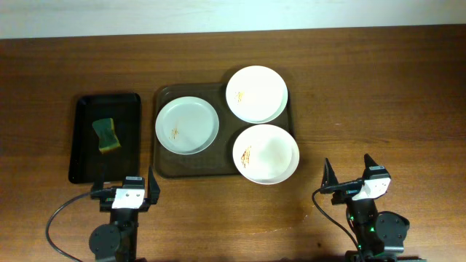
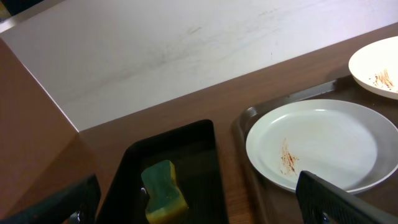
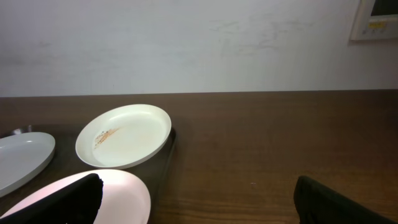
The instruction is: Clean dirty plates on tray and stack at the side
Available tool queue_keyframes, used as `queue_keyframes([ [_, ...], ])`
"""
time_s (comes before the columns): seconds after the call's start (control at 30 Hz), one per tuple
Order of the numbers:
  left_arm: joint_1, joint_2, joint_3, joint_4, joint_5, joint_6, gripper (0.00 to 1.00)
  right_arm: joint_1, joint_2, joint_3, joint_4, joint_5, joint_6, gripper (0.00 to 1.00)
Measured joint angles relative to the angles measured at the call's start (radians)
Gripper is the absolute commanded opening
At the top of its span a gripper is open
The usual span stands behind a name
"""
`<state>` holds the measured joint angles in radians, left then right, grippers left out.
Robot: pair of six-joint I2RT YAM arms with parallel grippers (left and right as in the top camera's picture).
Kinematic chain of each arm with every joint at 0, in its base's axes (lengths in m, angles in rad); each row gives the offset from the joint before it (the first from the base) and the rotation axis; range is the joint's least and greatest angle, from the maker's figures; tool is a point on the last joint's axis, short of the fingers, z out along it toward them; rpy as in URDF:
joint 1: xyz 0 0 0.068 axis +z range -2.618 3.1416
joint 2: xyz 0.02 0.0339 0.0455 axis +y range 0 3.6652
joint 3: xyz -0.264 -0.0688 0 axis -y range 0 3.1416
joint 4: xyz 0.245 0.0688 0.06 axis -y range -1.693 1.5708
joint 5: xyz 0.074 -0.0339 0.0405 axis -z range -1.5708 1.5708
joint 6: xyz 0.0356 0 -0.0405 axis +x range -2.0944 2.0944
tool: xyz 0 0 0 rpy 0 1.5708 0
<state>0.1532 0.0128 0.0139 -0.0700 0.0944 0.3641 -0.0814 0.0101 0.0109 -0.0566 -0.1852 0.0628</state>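
- Brownish translucent tray (image 1: pixel 166 166) lies mid-field on the dark wood worktop (image 1: pixel 378 87) and carries three white plates, none stacked
- On the tray's left half: left plate (image 1: pixel 187 125), wholly inside the rim, with an orange-brown smear low on its left side
- At the far right corner: far plate (image 1: pixel 256 94), its rim overhanging the tray's far edge, with a small smear left of centre
- At the near right corner: near plate (image 1: pixel 266 153), overhanging the tray's right and near edges, with a smear on its left side
- The far plate and near plate rims meet or nearly meet; I cannot tell whether they touch
- Narrower black tray (image 1: pixel 87 156) lies just left of the brown one, apart from it, with a green-and-yellow sponge (image 1: pixel 106 135) inside
- The left fingers (image 1: pixel 153 183) are spread apart and grasp nothing; they sit by the worktop's near edge, at the black tray's near end
- The right fingers (image 1: pixel 328 175) are spread apart and grasp nothing; they sit near the worktop edge, right of the near plate and clear of it
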Motion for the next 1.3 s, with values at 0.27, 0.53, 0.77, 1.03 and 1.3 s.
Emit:
queue_keyframes([
  [0.27, 0.0, 0.0, 0.0, 0.0, 0.0, 0.0, 0.99, 0.0, 0.0, 0.0, 0.0, 0.0, 0.0, 0.98],
  [0.53, 0.0, 0.0, 0.0, 0.0, 0.0, 0.0, 0.99, 0.0, 0.0, 0.0, 0.0, 0.0, 0.0, 0.98],
  [0.77, 0.0, 0.0, 0.0, 0.0, 0.0, 0.0, 0.99, 0.0, 0.0, 0.0, 0.0, 0.019, 0.0, 0.98],
  [1.03, 0.0, 0.0, 0.0, 0.019, 0.042, 0.0, 0.99, 0.0, 0.0, 0.0, 0.051, 0.01, 0.0, 0.98],
  [1.3, 0.0, 0.003, 0.077, 0.078, 0.325, -0.002, 0.99, 0.0, 0.02, 0.122, 0.051, -0.177, 0.0, 0.98],
])
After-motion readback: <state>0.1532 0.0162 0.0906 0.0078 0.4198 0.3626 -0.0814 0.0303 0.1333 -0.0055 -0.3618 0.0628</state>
